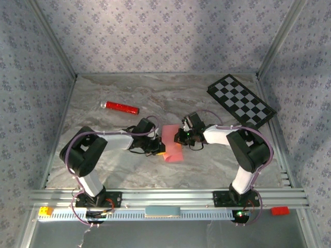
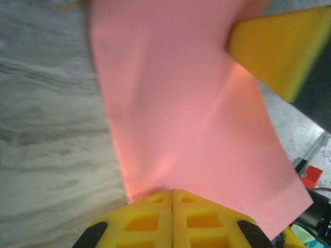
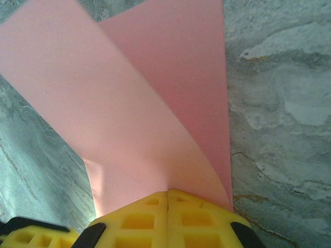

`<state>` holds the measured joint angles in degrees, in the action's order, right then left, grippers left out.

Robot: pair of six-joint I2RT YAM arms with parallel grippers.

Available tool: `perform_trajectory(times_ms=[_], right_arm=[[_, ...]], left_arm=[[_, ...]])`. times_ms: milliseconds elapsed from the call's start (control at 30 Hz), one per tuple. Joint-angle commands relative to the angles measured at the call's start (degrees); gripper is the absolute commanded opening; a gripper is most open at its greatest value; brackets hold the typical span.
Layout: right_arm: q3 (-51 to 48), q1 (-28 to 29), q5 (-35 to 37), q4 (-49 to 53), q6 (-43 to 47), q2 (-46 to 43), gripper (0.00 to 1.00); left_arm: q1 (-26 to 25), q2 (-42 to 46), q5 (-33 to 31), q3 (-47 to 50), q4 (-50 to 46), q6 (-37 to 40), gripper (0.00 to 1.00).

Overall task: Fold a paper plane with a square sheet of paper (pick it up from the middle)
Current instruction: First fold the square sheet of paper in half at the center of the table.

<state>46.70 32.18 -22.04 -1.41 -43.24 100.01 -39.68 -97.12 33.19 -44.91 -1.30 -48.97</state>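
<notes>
The paper (image 1: pixel 172 143) is at the middle of the table (image 1: pixel 207 170), between the two arms, which meet over it from left and right. The red cylinder (image 1: pixel 120 107) lies well apart at the far left and the checkerboard (image 1: pixel 241 101) at the far right; neither is touched.

The left gripper (image 2: pixel 172 194) has its jaws pressed together with a near edge of the paper pinched between them. The sheet runs away from it, smooth and gently bowed, with only a faint diagonal line across it. The right gripper (image 3: pixel 168 195) is closed as tightly on the paper from the other side. From its grip the paper spreads in two layers, one curling over the other. That is a soft bend, not a pressed crease. Whether the sheet is raised off the table, and if so how high, I cannot tell from the wrist views.

I judge the task to be at an early stage. The paper is held at both sides, and a first fold is being brought over. No sharp crease, pointed nose or wings can be seen. Pressing the first fold flat, turning in the corners, and folding the centre and wings all appear to remain.
</notes>
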Motion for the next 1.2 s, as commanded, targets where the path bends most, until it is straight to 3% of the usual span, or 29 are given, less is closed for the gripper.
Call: perform_trajectory(times_ms=[0,500,767,1167], right_arm=[[-3.46,0.0,6.26,8.67,-1.05,2.12,0.0],[-3.52,0.02,6.55,9.18,-0.93,2.65,0.0],[-3.2,0.06,6.75,9.81,-0.79,2.83,0.0],[-2.88,0.08,7.1,10.74,-0.57,2.52,0.0]], left_arm=[[-0.42,2.12,0.65,-2.38,-0.36,-0.39,0.07],[-0.91,-3.69,-0.4,3.02,-0.29,0.22,0.05],[-0.95,0.73,-1.9,1.19,-4.69,2.33,0.06],[-1.41,1.69,1.21,-0.05,1.75,-1.92,0.08]])
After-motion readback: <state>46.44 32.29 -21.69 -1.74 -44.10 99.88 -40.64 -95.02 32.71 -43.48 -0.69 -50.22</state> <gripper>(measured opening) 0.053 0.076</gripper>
